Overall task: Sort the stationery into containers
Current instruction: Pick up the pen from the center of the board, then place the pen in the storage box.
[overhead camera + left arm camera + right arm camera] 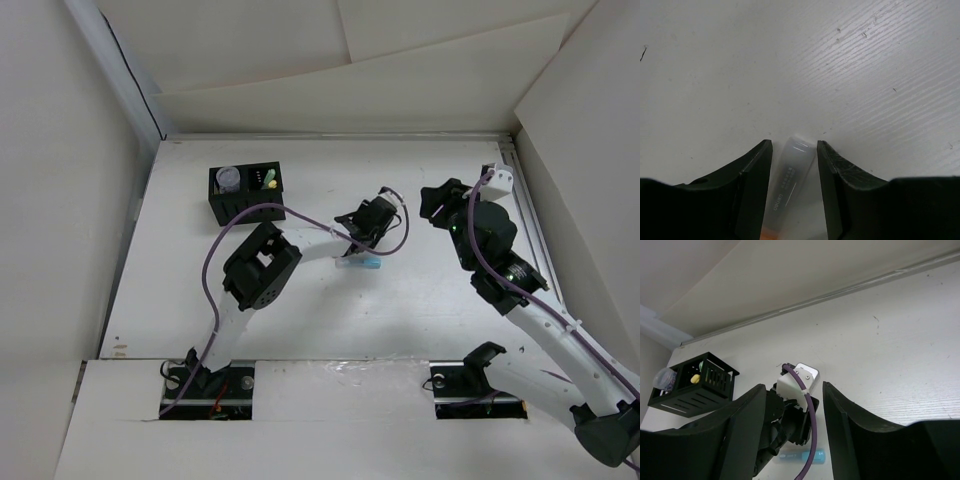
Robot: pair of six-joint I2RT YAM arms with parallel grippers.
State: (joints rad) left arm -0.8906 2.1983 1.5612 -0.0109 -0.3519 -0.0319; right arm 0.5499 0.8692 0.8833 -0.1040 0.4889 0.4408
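My left gripper [794, 145] is low over the white table, its jaws part open around a translucent whitish stick [792, 175] with an orange end, which lies slanted between the fingers. From above, this gripper [378, 208] is at mid-table. A clear marker with a blue end [360, 265] lies on the table beside the left arm, also seen as the blue-ended marker [802, 456]. The black organizer [245, 192] stands at the back left and holds a round greyish piece [231, 178] and pale sticks [268, 180]. My right gripper [793, 386] [437, 198] hovers open and empty, right of the left wrist.
White walls enclose the table on the left, back and right. The left arm's elbow [260, 265] and its purple cable [215, 270] cross the space in front of the organizer [692, 385]. The right arm [520, 290] runs along the right side.
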